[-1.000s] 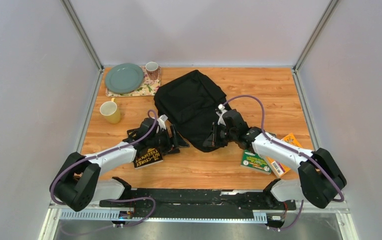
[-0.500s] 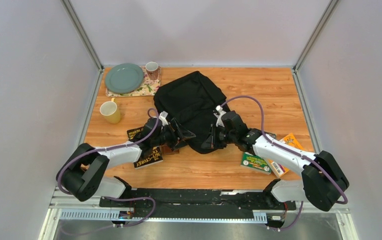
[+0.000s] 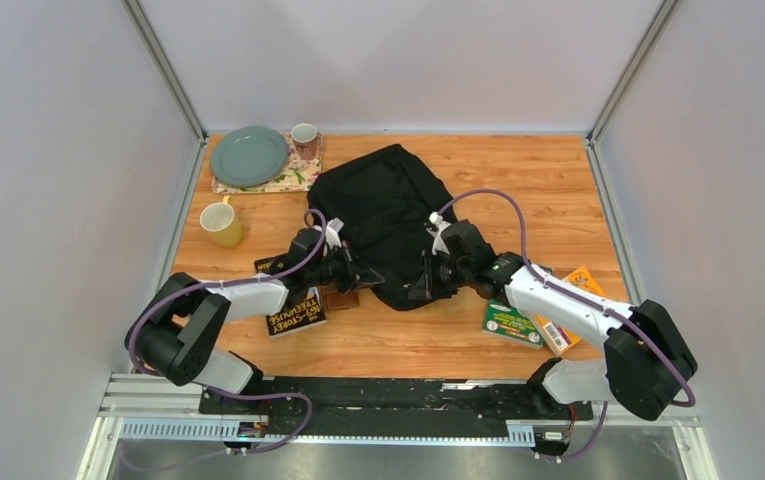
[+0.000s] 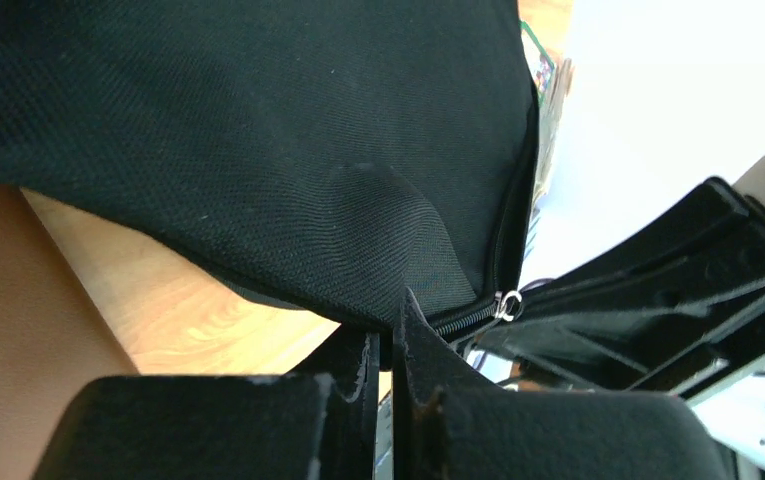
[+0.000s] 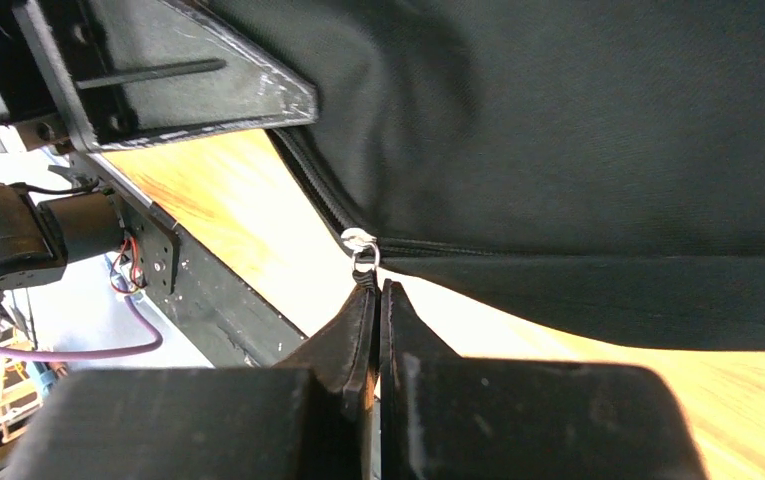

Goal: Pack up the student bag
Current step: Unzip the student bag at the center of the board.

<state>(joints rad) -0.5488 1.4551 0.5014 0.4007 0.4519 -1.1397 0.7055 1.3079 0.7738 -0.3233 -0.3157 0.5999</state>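
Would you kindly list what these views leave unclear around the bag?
- Inside of the student bag: no view looks in; its black cloth covers it.
- Zip pull tab, right wrist view: buried in the shut right end effector; only the ring shows.
- Brown item, top view: partly under the left end effector.
- Book title, top view: partly covered by the left arm.

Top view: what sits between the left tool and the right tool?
The student bag's near corner, with its zip pull, spans from left tool to right tool; top and right wrist views show it.
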